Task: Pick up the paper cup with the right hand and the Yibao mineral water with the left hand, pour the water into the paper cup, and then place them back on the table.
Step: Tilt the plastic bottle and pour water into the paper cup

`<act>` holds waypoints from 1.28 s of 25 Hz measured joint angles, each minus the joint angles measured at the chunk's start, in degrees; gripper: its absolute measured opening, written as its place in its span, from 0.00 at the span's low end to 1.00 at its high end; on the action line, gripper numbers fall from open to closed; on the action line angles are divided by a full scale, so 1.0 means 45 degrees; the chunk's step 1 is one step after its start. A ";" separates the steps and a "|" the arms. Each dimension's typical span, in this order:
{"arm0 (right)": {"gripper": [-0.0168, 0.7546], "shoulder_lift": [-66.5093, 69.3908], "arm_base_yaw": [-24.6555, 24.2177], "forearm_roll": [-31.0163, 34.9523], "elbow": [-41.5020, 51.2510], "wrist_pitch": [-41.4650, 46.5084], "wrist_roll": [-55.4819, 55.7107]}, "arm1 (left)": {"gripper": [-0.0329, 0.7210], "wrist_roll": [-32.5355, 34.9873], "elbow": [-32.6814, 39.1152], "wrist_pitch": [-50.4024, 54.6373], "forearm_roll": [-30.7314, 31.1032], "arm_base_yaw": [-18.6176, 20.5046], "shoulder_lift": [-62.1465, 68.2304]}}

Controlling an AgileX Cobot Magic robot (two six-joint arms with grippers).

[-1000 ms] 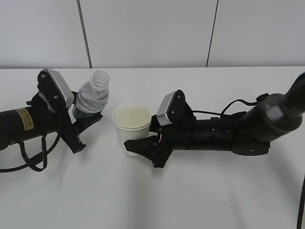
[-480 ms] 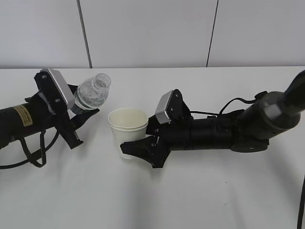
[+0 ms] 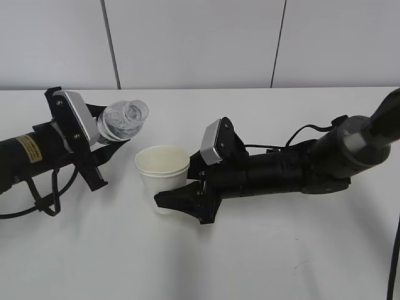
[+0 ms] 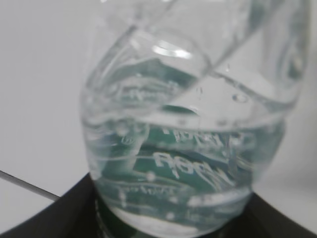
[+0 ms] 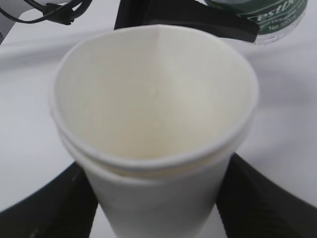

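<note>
Plain white table (image 3: pixel 262 262), dark-specked

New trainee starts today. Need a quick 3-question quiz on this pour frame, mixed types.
1. True or false: the left gripper holds the bottle tilted, mouth toward the cup.
2. What does the right wrist view show inside the cup?
A. water
B. nothing
C. a cap
3. Fill in: the right gripper grips the cup at its ____ part.

Key: 1 true. 2 B, the inside looks dry and empty, and no stream shows in the exterior view. 3 lower; the fingers sit on both sides near the base.
</note>
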 joint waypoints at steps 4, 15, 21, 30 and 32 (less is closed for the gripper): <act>0.71 0.0000 0.0000 -0.0435 -0.0176 -0.0160 0.0321 | 0.56 0.0915 0.0000 -0.0057 -0.0292 0.0000 0.0000; 0.71 0.0000 0.0000 -0.0552 -0.0199 -0.0481 0.0519 | 0.56 0.3596 0.0009 -0.0581 -0.0635 0.0000 0.0000; 0.71 0.0000 0.0000 -0.0552 -0.0199 -0.0481 0.0544 | 0.56 0.4211 0.0009 -0.0964 -0.1042 0.0000 0.0000; 0.71 0.0000 0.0000 -0.0821 -0.0199 -0.0798 0.0626 | 0.56 0.5881 0.0009 -0.0978 -0.1115 0.0000 0.0000; 0.71 0.0000 0.0000 -0.0842 -0.0199 -0.0798 0.0626 | 0.56 0.6229 0.0009 -0.1022 -0.1119 -0.0012 0.0000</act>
